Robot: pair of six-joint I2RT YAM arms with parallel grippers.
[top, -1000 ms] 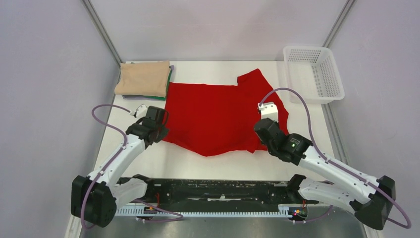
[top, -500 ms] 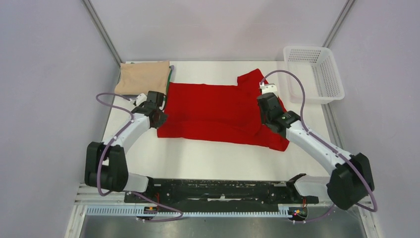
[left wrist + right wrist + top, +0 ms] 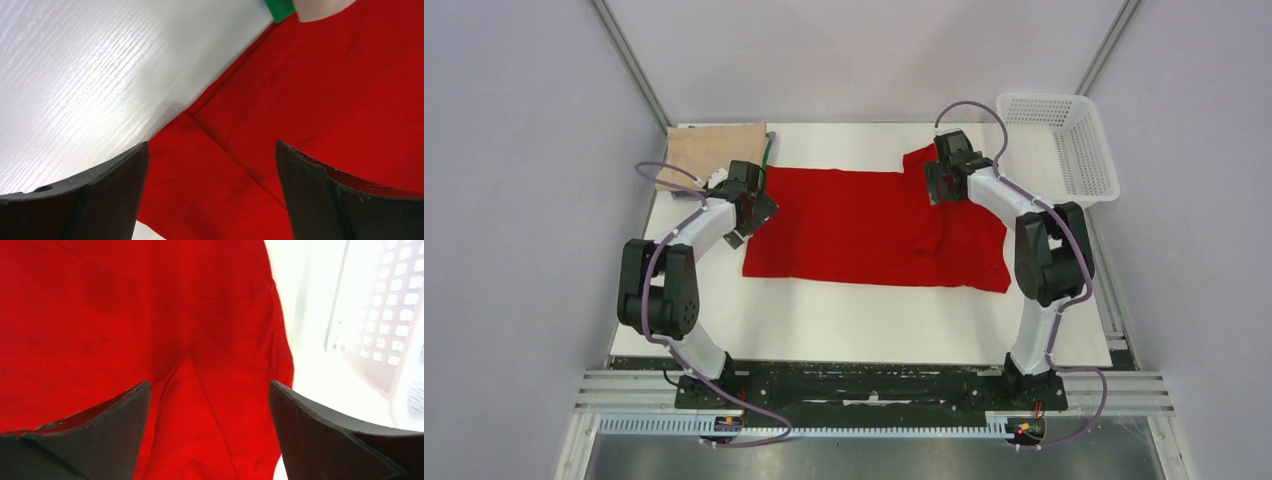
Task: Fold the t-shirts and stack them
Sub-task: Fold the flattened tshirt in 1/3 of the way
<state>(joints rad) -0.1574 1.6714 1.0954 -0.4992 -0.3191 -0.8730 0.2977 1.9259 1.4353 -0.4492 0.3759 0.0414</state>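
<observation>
The red t-shirt (image 3: pixel 874 225) lies flat mid-table, folded over on itself, with a sleeve (image 3: pixel 929 158) poking out at the far right. My left gripper (image 3: pixel 759 212) hovers open over its left edge; the left wrist view shows red cloth (image 3: pixel 280 90) under the spread gripper (image 3: pixel 212 145), nothing pinched. My right gripper (image 3: pixel 942 185) stands open over the far right corner; red cloth (image 3: pixel 150 315) fills the view beneath that gripper (image 3: pixel 210 384). A folded beige t-shirt (image 3: pixel 709 150) rests on a green one (image 3: pixel 769 152) at the back left.
A white mesh basket (image 3: pixel 1059 145) stands at the back right, close to my right gripper, and shows in the right wrist view as the basket (image 3: pixel 380 315). The white table (image 3: pixel 854 320) is bare along its near strip. Metal frame posts rise at both back corners.
Both grippers carried the red shirt's near edge away to the far side, folding it over, then opened and let the cloth go. Both arms now reach far back.
</observation>
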